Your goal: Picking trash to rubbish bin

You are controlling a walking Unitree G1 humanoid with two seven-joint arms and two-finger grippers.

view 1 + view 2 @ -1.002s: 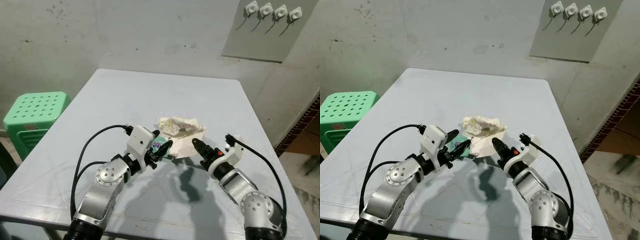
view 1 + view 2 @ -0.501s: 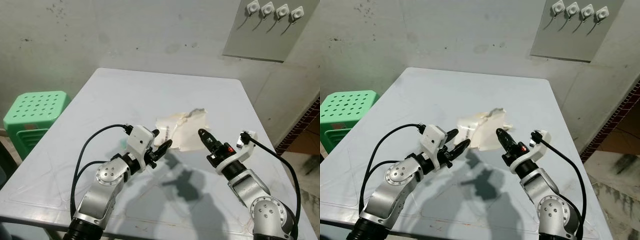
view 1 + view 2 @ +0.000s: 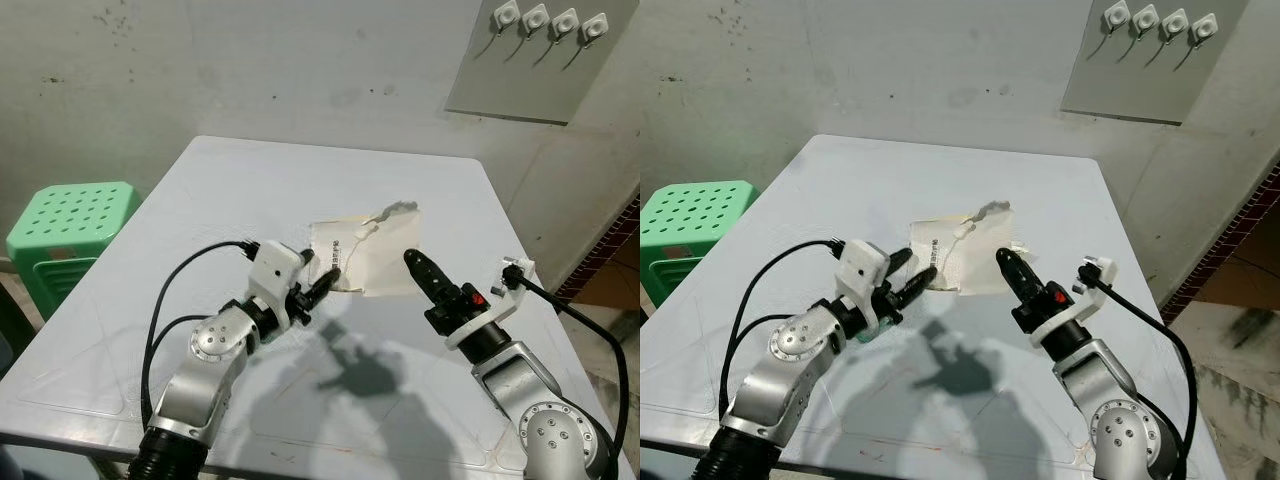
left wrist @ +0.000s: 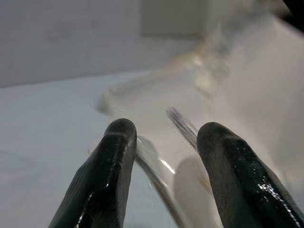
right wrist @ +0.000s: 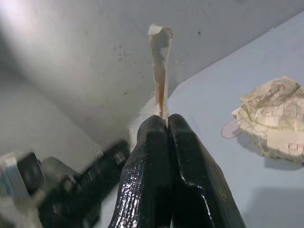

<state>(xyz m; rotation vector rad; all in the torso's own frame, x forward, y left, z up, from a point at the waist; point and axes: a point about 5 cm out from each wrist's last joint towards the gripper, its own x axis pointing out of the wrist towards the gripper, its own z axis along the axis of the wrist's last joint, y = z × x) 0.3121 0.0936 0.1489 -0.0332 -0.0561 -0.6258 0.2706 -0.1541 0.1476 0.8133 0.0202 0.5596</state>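
Right wrist view: the sheet [image 5: 160, 66] is pinched edge-on between the right gripper [image 5: 167, 124]'s closed fingers, lifted above the table [image 3: 240, 190]. A crumpled wad [image 5: 271, 118] lies on the table nearby. Left gripper [image 3: 322, 284], fingers apart, sits at the sheet's other edge. You're mid-pickup; next, carry it binward. Count: one sheet, one wad, one green stool [image 3: 70, 225].

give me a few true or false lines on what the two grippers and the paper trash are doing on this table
1. The right gripper is shut on the thin cream paper wrapper. True.
2. The left gripper is shut tight. False: its fingers are apart.
3. A crumpled cream paper wad lies on the pale grey table. True.
4. The perforated green plastic stool stands on the table. False: it stands on the floor, beside the table on the robot's left.
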